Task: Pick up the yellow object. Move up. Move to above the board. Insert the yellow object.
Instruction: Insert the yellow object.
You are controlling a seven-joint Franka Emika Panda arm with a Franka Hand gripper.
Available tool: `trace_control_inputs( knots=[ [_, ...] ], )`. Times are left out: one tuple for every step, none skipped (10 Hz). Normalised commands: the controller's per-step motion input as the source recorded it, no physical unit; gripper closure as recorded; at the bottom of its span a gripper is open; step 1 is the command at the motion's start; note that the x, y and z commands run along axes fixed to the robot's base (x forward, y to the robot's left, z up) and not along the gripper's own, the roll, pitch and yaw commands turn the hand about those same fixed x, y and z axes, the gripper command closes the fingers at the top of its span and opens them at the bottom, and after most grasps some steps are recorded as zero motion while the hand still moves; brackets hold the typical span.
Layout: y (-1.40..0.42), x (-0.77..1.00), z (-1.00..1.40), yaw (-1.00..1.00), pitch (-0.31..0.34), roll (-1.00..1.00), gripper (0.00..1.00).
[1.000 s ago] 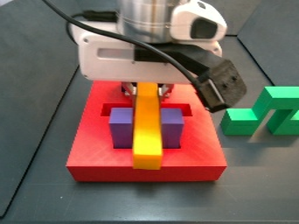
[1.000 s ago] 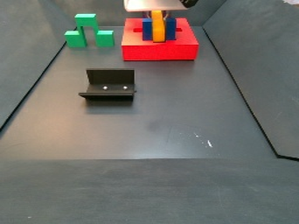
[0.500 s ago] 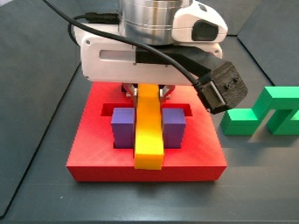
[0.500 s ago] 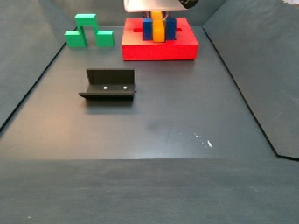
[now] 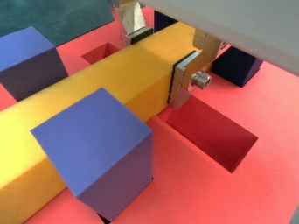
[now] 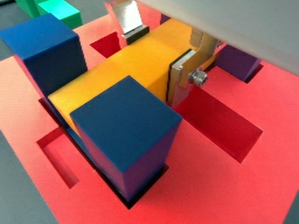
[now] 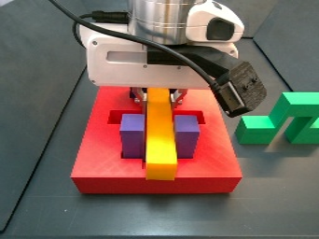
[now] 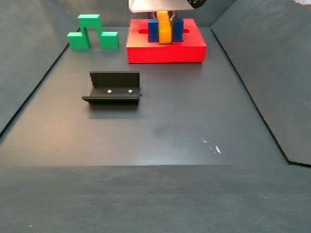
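Your gripper [image 5: 162, 45] sits over the board [image 7: 106, 171], fingers clamped on the yellow bar [image 7: 159, 140] (far end), which lies between the blue posts [image 6: 126, 131].

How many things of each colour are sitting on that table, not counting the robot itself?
Red: 1, the board
Yellow: 1, the bar, held in the gripper over the board
Blue-purple: 4, posts
Green: 1, stepped block
Black: 1, fixture
Total: 8
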Motion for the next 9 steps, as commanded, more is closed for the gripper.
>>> trace_control_inputs(
  knots=[
    [0.15,0.00,0.20,0.03,0.000,-0.06,1.00],
    [0.10,0.03,0.00,0.07,0.000,0.00,1.00],
    [0.34,0.04,0.11,0.00,0.000,-0.02,1.00],
    [0.46,0.09,0.07,0.03,0.000,-0.04,1.00],
    [0.37,0.12,-0.12,0.03,0.000,0.00,1.00],
    [0.02,0.00,-0.03,-0.01,0.000,0.00,1.00],
    [-0.05,-0.06,-0.24,-0.02,-0.071,0.00,1.00],
    [0.00,-0.02,-0.09,0.00,-0.044,0.00,1.00],
    [0.00,0.00,-0.01,0.00,-0.010,0.00,1.00]
  ],
)
